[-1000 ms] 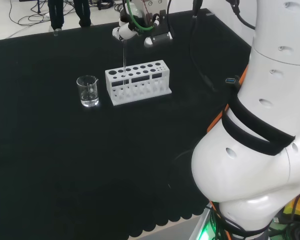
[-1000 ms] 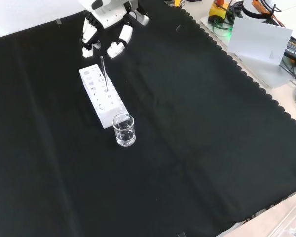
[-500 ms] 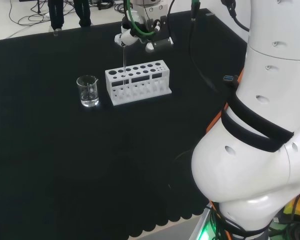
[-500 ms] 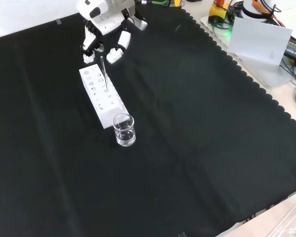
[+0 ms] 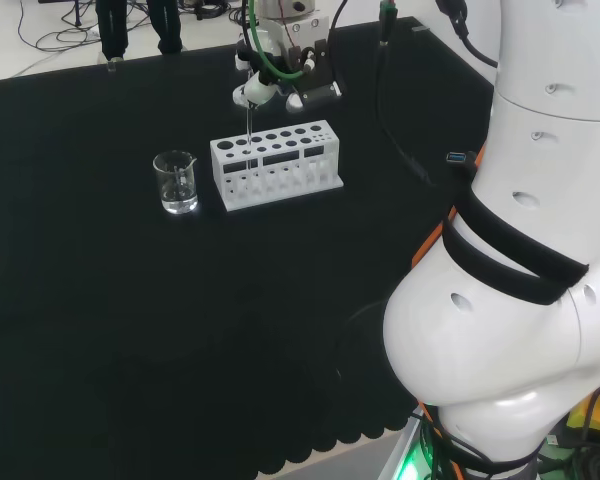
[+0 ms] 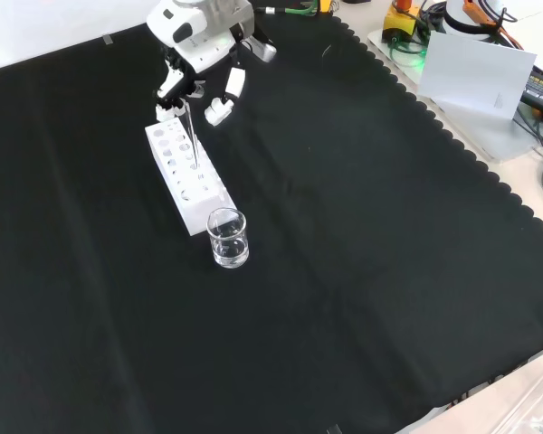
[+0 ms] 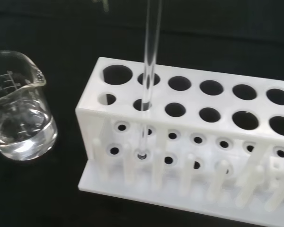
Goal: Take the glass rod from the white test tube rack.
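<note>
The white test tube rack (image 5: pixel 280 165) (image 6: pixel 195 193) lies on the black cloth. A clear glass rod (image 5: pixel 249 130) (image 6: pixel 190 132) stands upright in a hole near the rack's beaker end. The hand (image 5: pixel 278 75) (image 6: pixel 204 27) is around the rod's top, open. In the front view, one finger (image 6: pixel 170 88) and the thumb (image 6: pixel 221 108) stand on either side of the rod's tip with a gap between them. In the wrist view the rod (image 7: pixel 152 42) runs down through the rack (image 7: pixel 189 142) to its base.
A small glass beaker (image 5: pixel 176 182) (image 6: pixel 228 239) (image 7: pixel 19 113) with some water stands close to the rack's end nearest the rod. The arm's white links (image 5: pixel 540 250) rise at the head view's right. Grey boxes and cables (image 6: pixel 475 68) lie past the cloth's scalloped edge.
The hand has come down a little, and its fingers flank the rod's top. Rod, rack and beaker have not moved.
</note>
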